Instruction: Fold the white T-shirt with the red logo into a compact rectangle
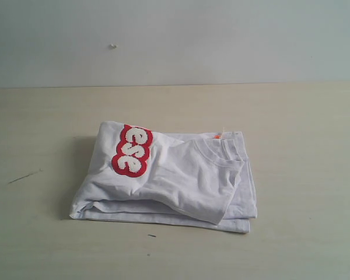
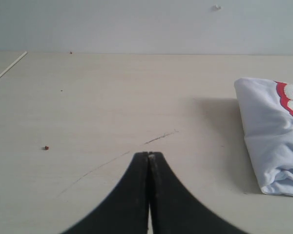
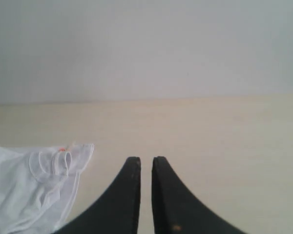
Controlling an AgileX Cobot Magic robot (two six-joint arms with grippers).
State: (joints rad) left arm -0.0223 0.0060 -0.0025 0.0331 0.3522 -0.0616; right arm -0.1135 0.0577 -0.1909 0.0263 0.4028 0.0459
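Item, left gripper (image 2: 149, 155): your jaws are pressed tip to tip, nothing between them, poised above bare table (image 1: 303, 146).

Item, right gripper (image 3: 146, 160): your jaws stand a thin slit apart, empty, also above bare wood.

Item, the white T-shirt (image 1: 181, 181): folded into a rough, rumpled rectangle at the table's middle, between your two grippers and touching neither.

Item, the red logo (image 1: 133, 151): on the upper layer near the left fold, letters "ese" showing.

Item, orange neck tag (image 1: 217, 136): at the far edge, by the collar.
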